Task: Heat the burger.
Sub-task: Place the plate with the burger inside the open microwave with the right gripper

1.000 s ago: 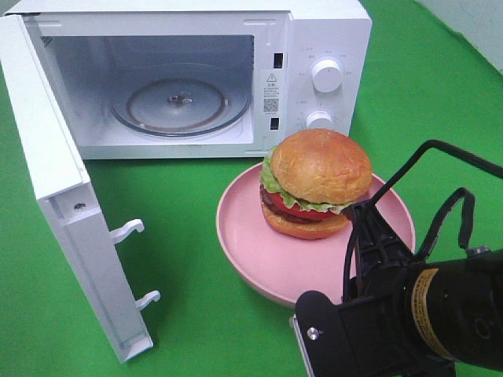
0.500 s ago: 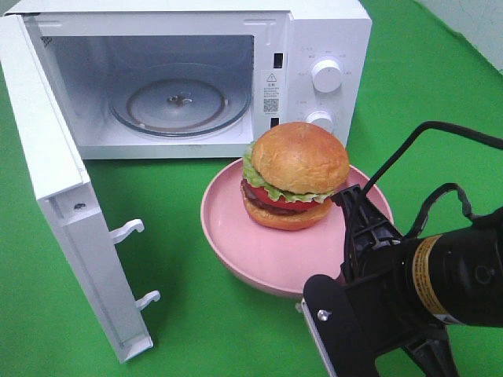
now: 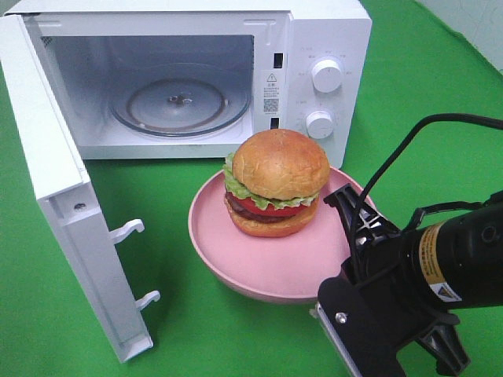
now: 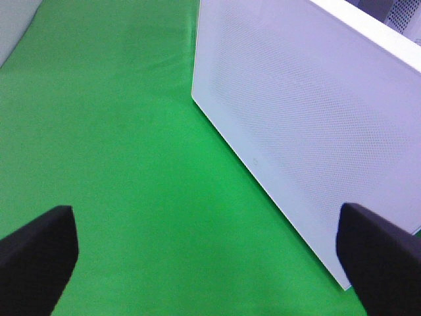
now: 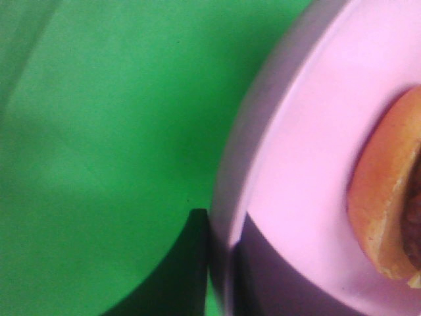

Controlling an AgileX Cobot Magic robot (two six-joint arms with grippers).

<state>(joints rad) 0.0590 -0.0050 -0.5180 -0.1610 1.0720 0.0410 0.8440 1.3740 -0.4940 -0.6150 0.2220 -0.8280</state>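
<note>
Into the open microwave (image 3: 330, 31), far left, I should carry the pink plate (image 3: 236, 271) level, clear of the sill. Its glass turntable (image 3: 181, 102) is bare; the plate holds the burger (image 3: 275, 182), just before the opening. My right gripper (image 5: 220, 263) pinches the plate's near-right rim; my left gripper (image 4: 210, 263) hangs spread wide.

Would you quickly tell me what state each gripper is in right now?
Left gripper: open, holding nothing.
Right gripper: shut on the rim of the plate.
</note>
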